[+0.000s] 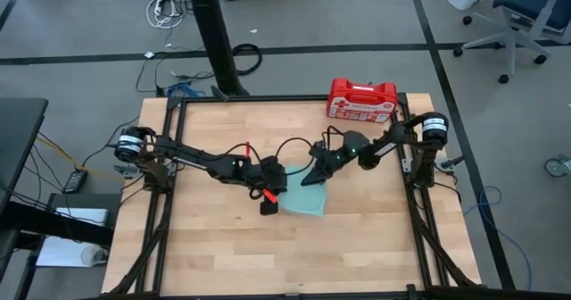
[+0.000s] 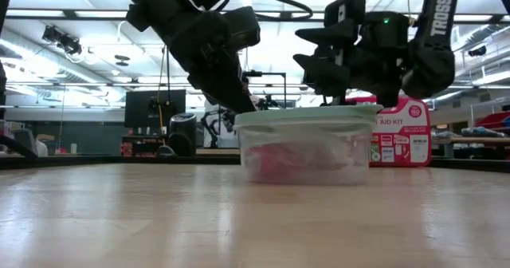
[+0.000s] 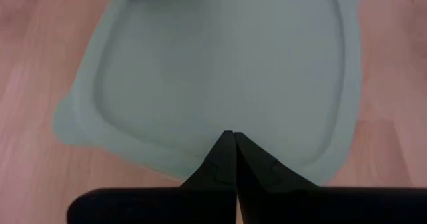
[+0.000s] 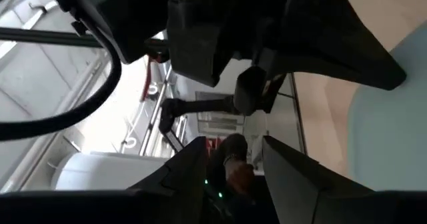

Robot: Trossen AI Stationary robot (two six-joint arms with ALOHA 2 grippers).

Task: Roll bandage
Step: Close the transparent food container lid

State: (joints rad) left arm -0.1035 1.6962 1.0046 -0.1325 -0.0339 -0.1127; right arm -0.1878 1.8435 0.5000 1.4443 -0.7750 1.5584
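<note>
A clear tub [image 2: 307, 148] with a pale green lid [image 1: 303, 191] sits near the middle of the counter [image 1: 223, 237]. Through its wall, in the low view, a red mass shows inside, probably the bandage [image 2: 275, 163], though the plastic blurs it. The left gripper [image 3: 231, 139] is over the lid's 9 o'clock edge, its fingers [image 3: 217, 164] pressed together with nothing between them, the tips at the lid's rim; whether they touch it is unclear. The right gripper [image 1: 314, 175] hangs above the lid's 12 o'clock side, its fingers [image 4: 190, 164] parted about halfway and holding nothing. A red first-aid case [image 1: 361, 101] stands at the counter's 1 o'clock edge, well apart from the tub.
</note>
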